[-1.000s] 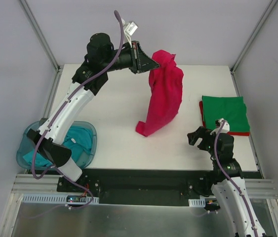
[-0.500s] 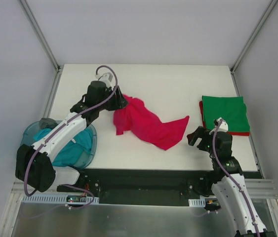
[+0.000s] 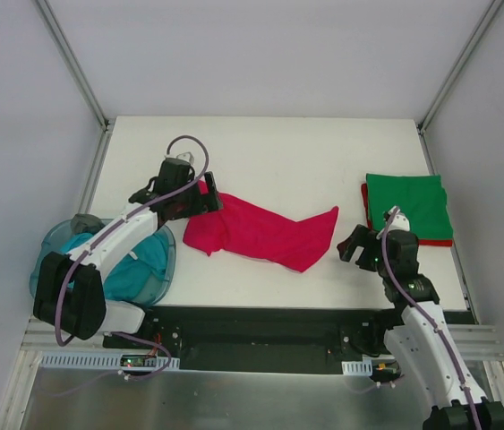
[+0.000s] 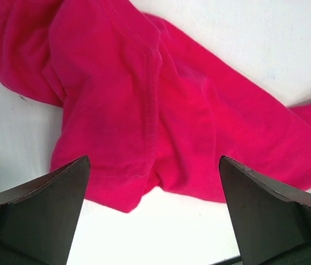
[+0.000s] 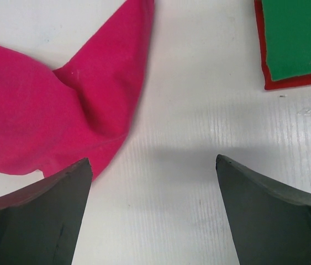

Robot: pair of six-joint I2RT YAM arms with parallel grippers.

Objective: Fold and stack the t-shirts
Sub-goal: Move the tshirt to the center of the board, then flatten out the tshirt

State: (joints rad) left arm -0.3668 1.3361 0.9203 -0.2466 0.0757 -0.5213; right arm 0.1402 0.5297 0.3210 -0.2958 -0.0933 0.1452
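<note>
A crimson t-shirt (image 3: 265, 233) lies crumpled and stretched out across the middle of the table. My left gripper (image 3: 214, 199) hovers at its left end, open, with nothing between its fingers. In the left wrist view the cloth (image 4: 161, 105) lies just beyond the left gripper (image 4: 154, 221), apart from both fingers. At the right edge, a folded green t-shirt (image 3: 408, 204) rests on a folded red one (image 3: 365, 202). My right gripper (image 3: 350, 246) stands open over bare table between the crimson shirt's tip (image 5: 50, 116) and the stack (image 5: 299, 33). A teal t-shirt (image 3: 135, 264) lies in the tub.
A translucent blue plastic tub (image 3: 166, 242) stands at the table's front left corner, under my left arm. Metal frame posts rise at the back corners. The table's front edge (image 3: 260, 305) runs just before the arm bases.
My left arm swung down from high at the back, laid the hanging crimson shirt on the table and opened, letting it go. The right arm barely moved.
</note>
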